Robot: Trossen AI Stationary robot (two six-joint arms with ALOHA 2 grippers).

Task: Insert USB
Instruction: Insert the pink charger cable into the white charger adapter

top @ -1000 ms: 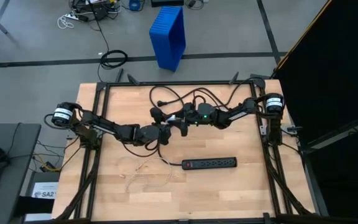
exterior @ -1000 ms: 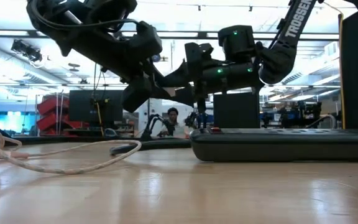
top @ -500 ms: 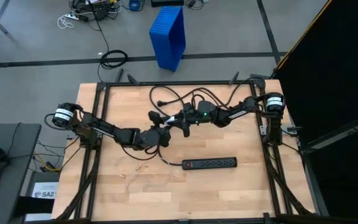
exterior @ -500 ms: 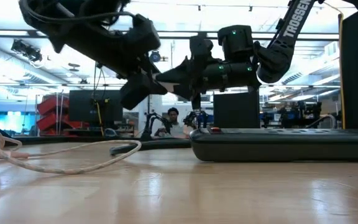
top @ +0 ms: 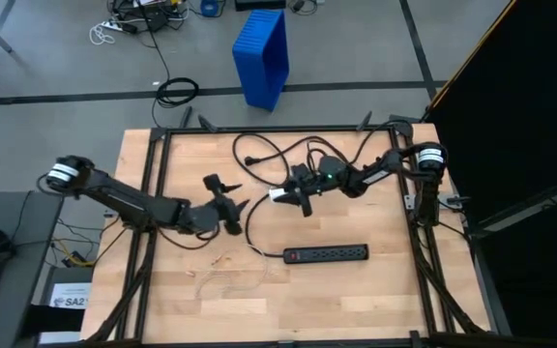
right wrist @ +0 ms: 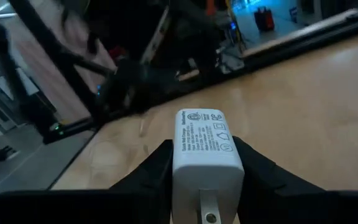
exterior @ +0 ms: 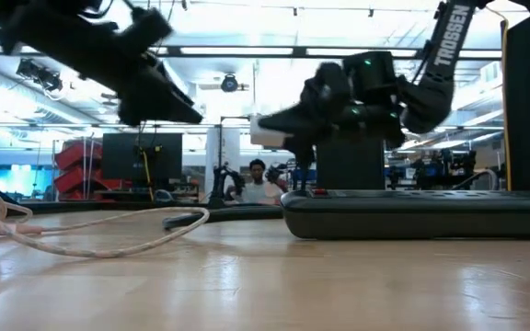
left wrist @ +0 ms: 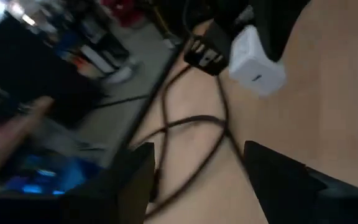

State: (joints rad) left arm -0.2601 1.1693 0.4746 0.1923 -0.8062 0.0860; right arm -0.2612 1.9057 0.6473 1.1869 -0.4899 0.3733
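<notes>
The USB cable (top: 222, 277), thin and pale, lies in loose loops on the table near its front left, also seen in the low view (exterior: 72, 241); no gripper touches it. My right gripper (top: 290, 196) is shut on a white charger block (top: 279, 194) above the table's middle. My left gripper (top: 226, 194) stands open to the left of the block and apart from it. From its own wrist view (left wrist: 197, 163) it faces the block (left wrist: 257, 59). The black power strip (top: 325, 253) lies flat on the table, nearer the front. My right gripper pinches the charger block's two long sides (right wrist: 178, 167) between its two fingers (right wrist: 257, 168). The fingers run level, from the table's right, and lie along the block. The block's labelled face (right wrist: 205, 140) is up and its prong end (right wrist: 210, 208) points back at the wrist. It is held clear of the table.
Thick black cords (top: 271, 150) loop over the table's far middle, and one runs to the power strip (exterior: 421, 213). Black frame rails (top: 153, 193) line the table's sides. A blue crate (top: 262, 53) stands on the floor beyond. A person (exterior: 258, 179) sits far behind.
My left gripper has opened, let go of the white charger block, rolled, and drawn back toward the table's left edge. My right gripper has shut on the block and keeps it in the air, shifted a little toward the right.
</notes>
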